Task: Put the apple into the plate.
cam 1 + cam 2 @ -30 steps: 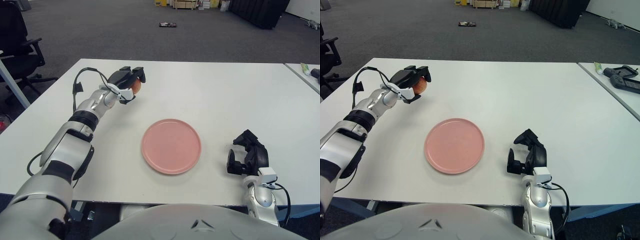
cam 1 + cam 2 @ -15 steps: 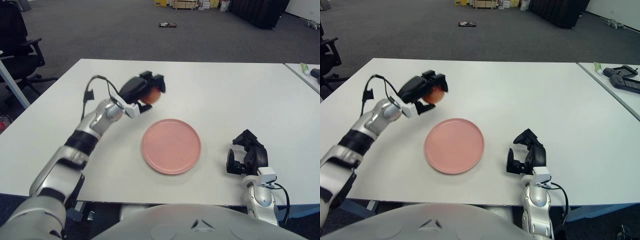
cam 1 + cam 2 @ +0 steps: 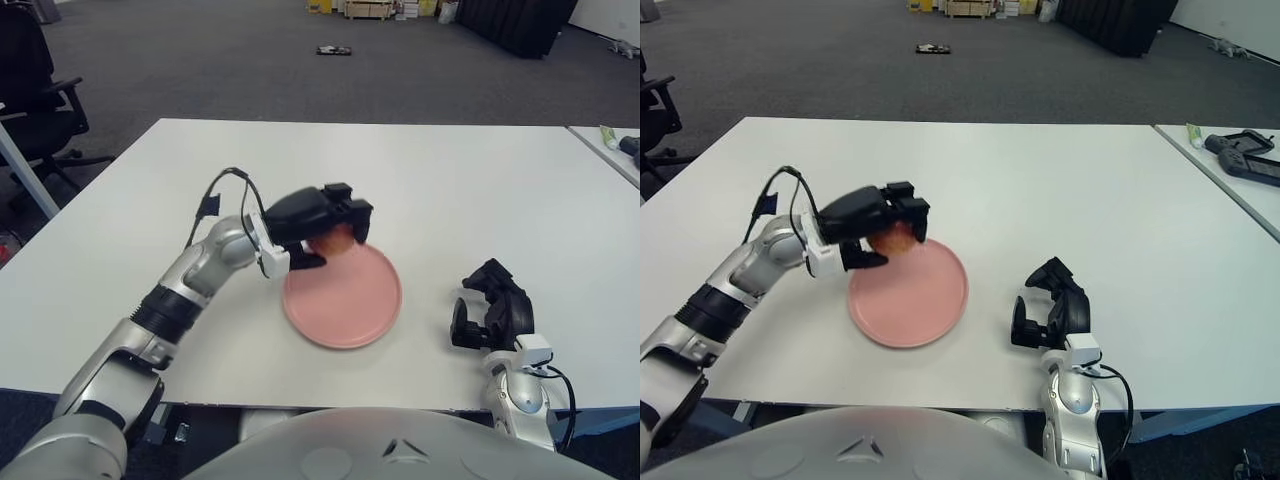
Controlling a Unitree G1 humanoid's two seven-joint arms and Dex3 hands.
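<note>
A red-orange apple (image 3: pixel 333 240) is held in my left hand (image 3: pixel 322 222), whose black fingers are curled around it. The hand hovers over the far-left edge of the round pink plate (image 3: pixel 350 300), which lies flat on the white table. Most of the apple is hidden by the fingers; I cannot tell whether it touches the plate. In the right eye view the same apple (image 3: pixel 894 238) sits above the plate (image 3: pixel 915 300). My right hand (image 3: pixel 490 315) shows to the right of the plate, near the table's front edge, with curled fingers and nothing in them.
The white table (image 3: pixel 450 190) stretches far behind and to both sides of the plate. A second table with dark devices (image 3: pixel 1245 160) stands at the far right. An office chair (image 3: pixel 35 90) is off the back left corner.
My left hand has carried the apple from the far left of the table rightward and toward me, bringing it over the plate's edge. The right hand has stayed put.
</note>
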